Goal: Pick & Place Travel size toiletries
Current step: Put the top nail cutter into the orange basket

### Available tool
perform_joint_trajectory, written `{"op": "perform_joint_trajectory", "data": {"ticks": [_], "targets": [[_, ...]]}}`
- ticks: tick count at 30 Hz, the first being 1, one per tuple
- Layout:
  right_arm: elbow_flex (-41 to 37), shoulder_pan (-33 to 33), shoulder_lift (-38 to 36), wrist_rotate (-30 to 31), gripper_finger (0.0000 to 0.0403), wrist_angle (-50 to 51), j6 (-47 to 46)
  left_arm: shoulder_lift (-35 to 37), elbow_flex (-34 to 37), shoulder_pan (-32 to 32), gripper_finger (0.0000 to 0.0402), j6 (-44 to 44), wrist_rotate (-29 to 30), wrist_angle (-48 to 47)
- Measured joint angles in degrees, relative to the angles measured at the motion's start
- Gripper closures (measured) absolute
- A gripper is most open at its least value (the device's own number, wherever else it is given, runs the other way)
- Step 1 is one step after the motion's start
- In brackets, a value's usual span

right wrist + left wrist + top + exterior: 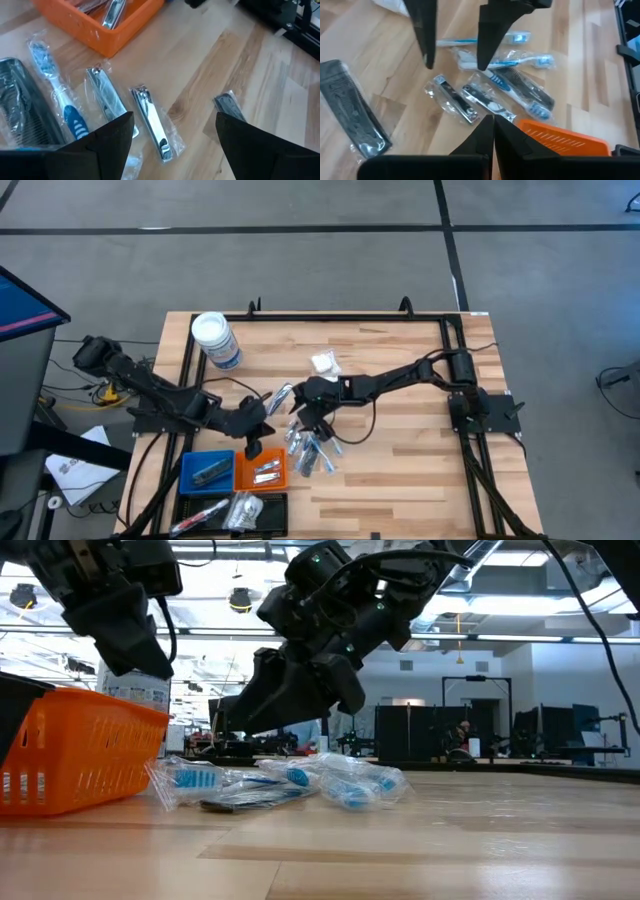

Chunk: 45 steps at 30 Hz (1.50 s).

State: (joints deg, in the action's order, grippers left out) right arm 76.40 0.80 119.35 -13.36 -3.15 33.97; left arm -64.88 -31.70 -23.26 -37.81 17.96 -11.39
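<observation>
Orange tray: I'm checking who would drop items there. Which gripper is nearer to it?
Left. The left gripper, shut, hovers at the orange tray's upper edge; the right gripper, open, hangs over the wrapped toiletries farther right.

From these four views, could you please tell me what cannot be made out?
- Black tray: high view, cut off by the picture's bottom edge; contents too small to name.
- Jar: low view, mostly hidden behind the left arm.
- Comb: right wrist view, cut off by the edge and the right pincer.

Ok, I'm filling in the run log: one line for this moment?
left tool: shut, empty, above orange tray | right tool: open over nail clippers | pile: on table
</observation>
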Motion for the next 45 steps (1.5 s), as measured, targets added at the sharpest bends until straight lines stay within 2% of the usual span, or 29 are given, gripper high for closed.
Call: {"op": "perform_joint_trajectory", "data": {"ticks": [6, 11, 16, 18, 23, 31, 35, 43, 45], "targets": [[0.0, -0.6, 0.0, -3.0, 0.0129, -2.0, -5.2, 0.0, 0.0, -1.2, 0.0396, -0.2, 1.0, 2.2], [0.0, 0.0, 0.0, -3.3, 0.0145, -3.1, -5.2, 0.0, 0.0, -1.2, 0.0396, -0.2, 1.1, 2.6], [0.6, 0.3, 3.0, -3.3, 0.017, -2.6, -5.0, 0.0, 0.0, -1.2, 0.0396, -0.2, 1.2, 2.9], [3.2, 0.3, 6.0, -2.9, 0.0179, -3.9, -4.3, 0.0, 0.0, -1.2, 0.0396, -0.1, 1.2, 3.0], [8.3, 0.3, 9.5, -1.2, 0.0195, 5.0, -3.3, 0.0, 0.0, -1.7, 0.0396, 0.0, 1.2, 3.4], [14.6, 0.3, 13.4, -1.6, 0.0217, 11.7, -3.6, 0.0, 0.1, -1.9, 0.0396, 0.2, 1.1, 3.8], [15.4, 0.1, 13.7, -1.1, 0.0252, 13.9, -4.0, 0.0, 0.2, -1.9, 0.0396, 0.1, 1.1, 3.8], [15.4, -0.6, 13.5, -1.4, 0.0366, 15.8, -4.0, 0.0, 0.2, -1.9, 0.0396, 0.1, 1.1, 3.9], [15.4, -0.7, 13.5, -0.9, 0.0378, 15.8, -4.0, 0.0, 0.2, -1.9, 0.0396, 0.0, 1.1, 3.9]]}}
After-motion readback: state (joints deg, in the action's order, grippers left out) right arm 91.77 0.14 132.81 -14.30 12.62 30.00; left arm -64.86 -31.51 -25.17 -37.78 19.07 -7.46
